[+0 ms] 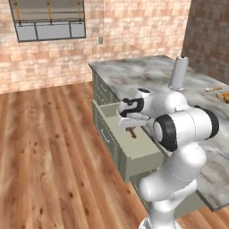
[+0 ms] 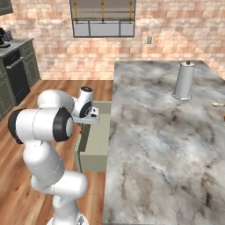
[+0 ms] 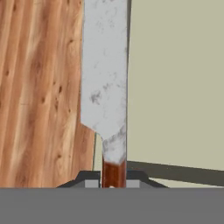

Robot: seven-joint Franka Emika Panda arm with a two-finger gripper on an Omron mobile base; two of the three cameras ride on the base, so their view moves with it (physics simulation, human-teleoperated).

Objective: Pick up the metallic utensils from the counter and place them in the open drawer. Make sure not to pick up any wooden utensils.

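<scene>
One knife (image 3: 105, 87) sits clamped in our tool (image 3: 113, 183), which is closed on its reddish-brown handle while the silvery blade points away. We hold it above the open drawer (image 1: 145, 150), by the drawer's edge nearest the wooden floor (image 1: 49, 152). On the table (image 2: 162, 132), far right, the wooden utensils (image 1: 219, 93) lie beyond a grey cylinder (image 2: 183, 81).

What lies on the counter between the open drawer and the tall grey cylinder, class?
In the right base view, nothing: only bare marbled counter lies between the open drawer and the grey cylinder.
</scene>
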